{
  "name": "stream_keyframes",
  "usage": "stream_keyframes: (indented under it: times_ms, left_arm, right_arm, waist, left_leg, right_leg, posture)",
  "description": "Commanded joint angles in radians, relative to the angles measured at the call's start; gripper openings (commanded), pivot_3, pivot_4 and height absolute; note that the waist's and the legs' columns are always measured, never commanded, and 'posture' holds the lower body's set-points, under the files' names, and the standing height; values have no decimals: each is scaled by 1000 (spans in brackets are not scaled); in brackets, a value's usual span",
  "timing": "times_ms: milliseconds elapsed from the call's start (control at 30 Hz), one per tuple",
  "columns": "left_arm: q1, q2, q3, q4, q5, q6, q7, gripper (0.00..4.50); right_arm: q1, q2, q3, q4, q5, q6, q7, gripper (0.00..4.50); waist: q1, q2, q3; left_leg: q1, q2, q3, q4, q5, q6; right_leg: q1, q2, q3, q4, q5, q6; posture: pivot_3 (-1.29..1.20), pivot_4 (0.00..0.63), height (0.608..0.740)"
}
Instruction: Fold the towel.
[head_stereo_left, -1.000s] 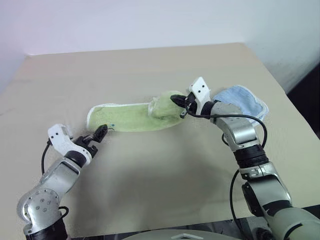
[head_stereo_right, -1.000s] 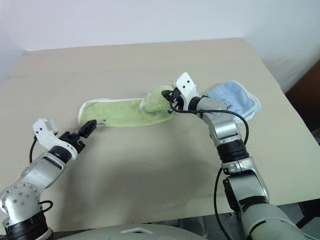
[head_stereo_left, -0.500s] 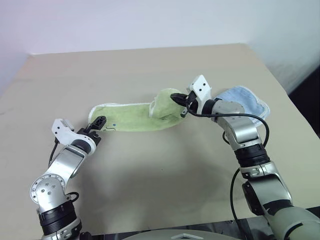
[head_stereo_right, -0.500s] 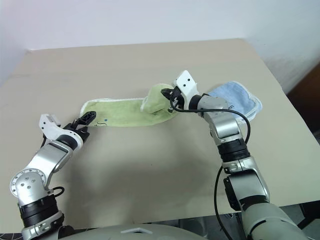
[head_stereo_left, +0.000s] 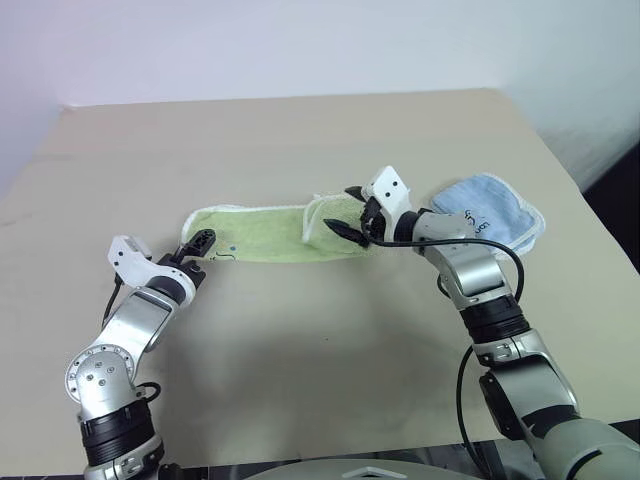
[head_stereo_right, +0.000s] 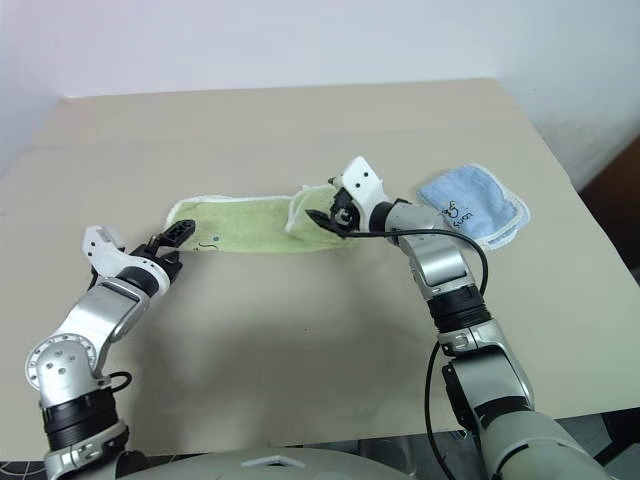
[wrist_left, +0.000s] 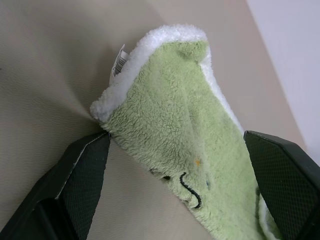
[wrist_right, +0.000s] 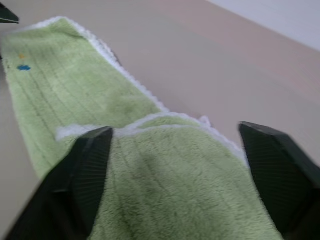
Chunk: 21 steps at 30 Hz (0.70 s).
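Towel (head_stereo_left: 262, 233): light yellow-green terry, white edging, lying as a long strip across the middle of the table (head_stereo_left: 300, 360); its right-hand end is doubled over onto the strip, the flap's white edge crossing the cloth near the strip's 3 o'clock end; loop tag and dark embroidered mark sit at the 9 o'clock end. Right gripper (head_stereo_left: 353, 212): above the flap, jaws wide apart, holding nothing; the flap lies free beneath it. Left gripper (head_stereo_left: 198, 243): at the strip's 9 o'clock corner, fingers spread either side of the edge by the tag, not closed on it. Blue towel (head_stereo_left: 490, 212): folded, at 3 o'clock of the green one, just beyond the right arm, apart from the strip. Step in hand, as judged: taking the left end for the next fold. To do it well: seat both fingers across the edging before closing, catch both layers if the strip is doubled, lift only enough to clear the table, carry the end toward 3 o'clock so edges meet square, and keep the right gripper off the flap so it is not dragged askew.
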Motion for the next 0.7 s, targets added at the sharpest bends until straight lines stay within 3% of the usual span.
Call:
stream_keyframes:
  times_ms: [33,400,700]
  left_arm:
    - [-6,-8,-14,12,-40,-16,9,3514]
    - [-116,-32,-36,121,-37,-60,-18,40]
    - [-94,31,-35,51,34,-108,-182,40]
  right_arm:
    - [-19,2,-36,-38,4,-32,-16,4296]
    - [-32,1,-88,-63,24,-22,-44,4296]
    - [28,-41,-119,-130,26,21,-61,4296]
  waist:
    - [0,0,0]
    - [-4,0,0]
    - [-1,0,0]
  left_leg:
    - [0,0,0,0,0,0]
    - [-1,0,0,0,0,1]
    - [-1,0,0,-1,0,1]
  right_leg:
    - [0,0,0,0,0,0]
    - [0,0,-1,-1,0,0]
    - [0,0,-1,-3,0,0]
  posture:
    - [0,150,731]
    - [0,150,731]
    - [0,150,731]
